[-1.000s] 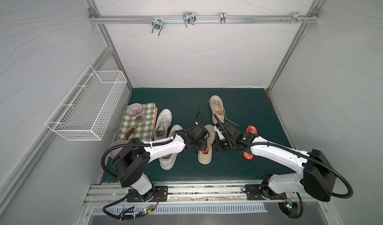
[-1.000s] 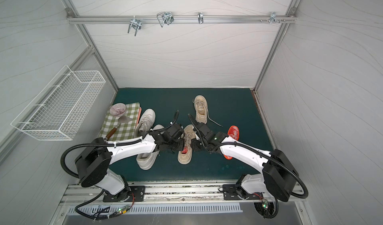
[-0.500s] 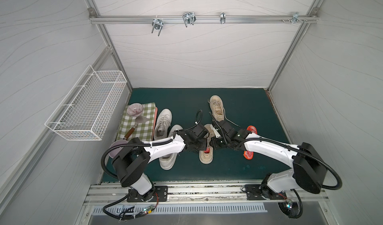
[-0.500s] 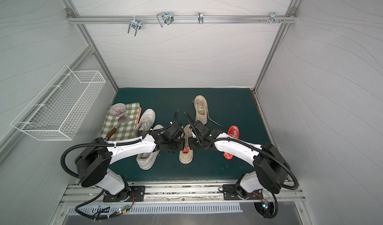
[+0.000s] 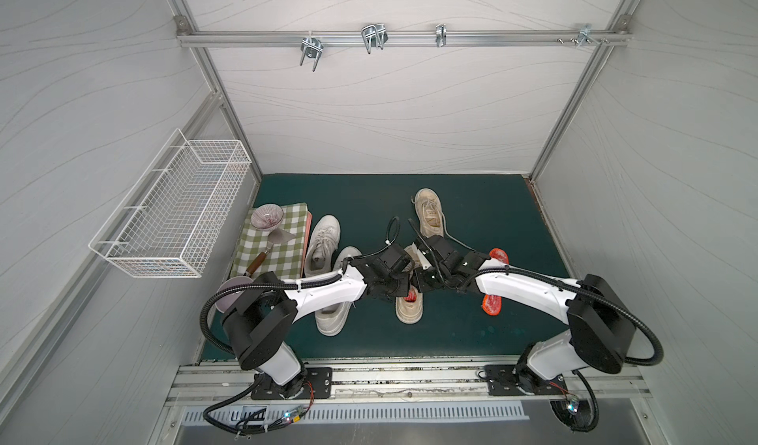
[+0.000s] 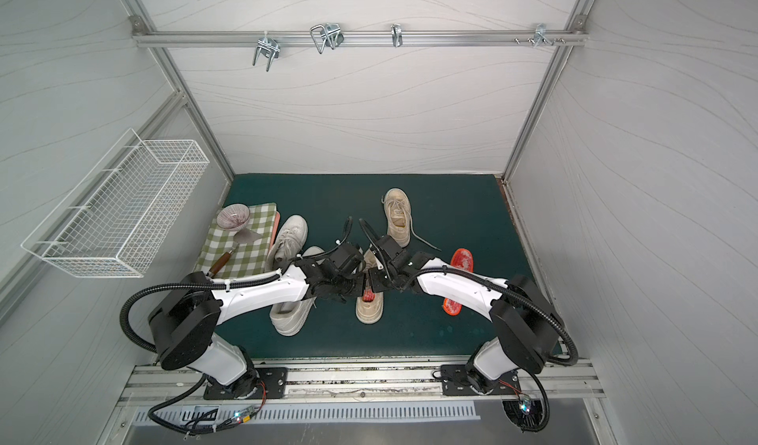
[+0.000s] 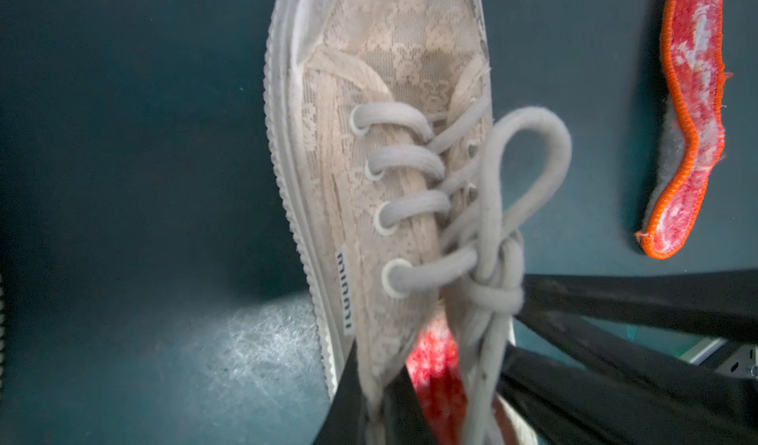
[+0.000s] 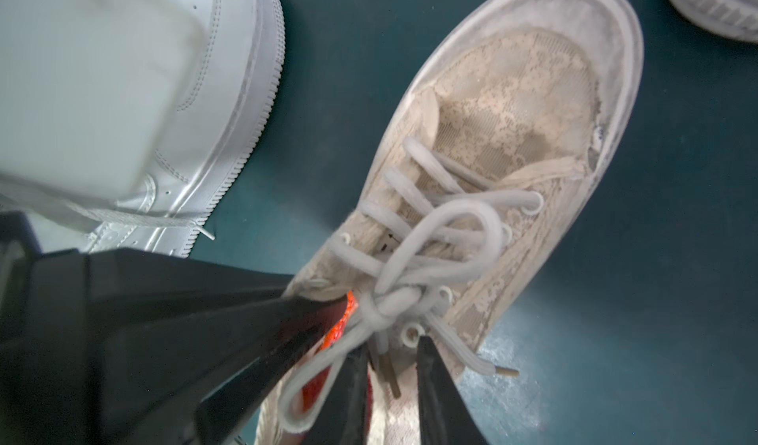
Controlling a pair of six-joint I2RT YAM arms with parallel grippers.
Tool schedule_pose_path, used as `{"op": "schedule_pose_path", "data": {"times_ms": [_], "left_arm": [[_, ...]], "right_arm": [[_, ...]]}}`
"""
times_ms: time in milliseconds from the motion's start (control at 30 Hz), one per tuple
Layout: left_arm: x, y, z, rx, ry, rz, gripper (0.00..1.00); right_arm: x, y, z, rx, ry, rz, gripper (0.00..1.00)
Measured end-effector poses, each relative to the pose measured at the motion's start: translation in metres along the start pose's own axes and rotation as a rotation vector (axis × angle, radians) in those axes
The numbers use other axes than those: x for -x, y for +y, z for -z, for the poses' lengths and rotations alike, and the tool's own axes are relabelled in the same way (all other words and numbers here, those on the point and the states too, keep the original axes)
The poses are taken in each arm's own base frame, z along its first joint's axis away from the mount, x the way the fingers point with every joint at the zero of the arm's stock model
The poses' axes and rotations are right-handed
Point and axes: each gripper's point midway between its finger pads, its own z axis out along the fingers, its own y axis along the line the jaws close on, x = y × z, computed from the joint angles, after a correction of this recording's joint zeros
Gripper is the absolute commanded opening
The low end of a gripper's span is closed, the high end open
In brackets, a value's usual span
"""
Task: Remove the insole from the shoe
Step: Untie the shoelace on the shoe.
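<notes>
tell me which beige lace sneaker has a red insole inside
The nearer beige lace sneaker, laces knotted: its red insole shows in the opening. The farther beige lace sneaker, laces trailing, looks pale inside.

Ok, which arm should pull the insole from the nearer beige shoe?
Right. The left end effector is shut on the collar of the beige shoe, steadying it, while the right end effector is at the opening beside the red insole, so likely better placed.

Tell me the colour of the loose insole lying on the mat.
The insole is mottled red and white, orange-stitched edge, grey underside; clearest in the left wrist view.
</notes>
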Motion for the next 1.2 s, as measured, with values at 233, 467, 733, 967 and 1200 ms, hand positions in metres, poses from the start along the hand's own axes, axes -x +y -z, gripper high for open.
{"op": "schedule_pose_path", "data": {"times_ms": [233,467,733,967,1200], "left_arm": [[-0.001,0.001,-0.001,0.000,-0.001,0.004,0.05],[0.000,0.002,-0.001,0.005,-0.008,0.016,0.00],[0.004,0.009,-0.001,0.034,-0.033,0.049,0.00],[0.009,0.022,0.002,0.056,-0.057,0.099,0.00],[0.010,0.028,0.004,0.068,-0.069,0.128,0.00]], "right_arm": [[0.000,-0.006,-0.006,-0.033,0.005,0.001,0.17],[0.001,-0.009,-0.006,-0.049,-0.005,0.002,0.08],[-0.002,-0.011,0.006,-0.049,-0.029,0.006,0.03],[-0.010,-0.015,0.017,-0.056,-0.051,0.010,0.00],[-0.014,-0.021,0.022,-0.077,-0.060,0.003,0.00]]}}
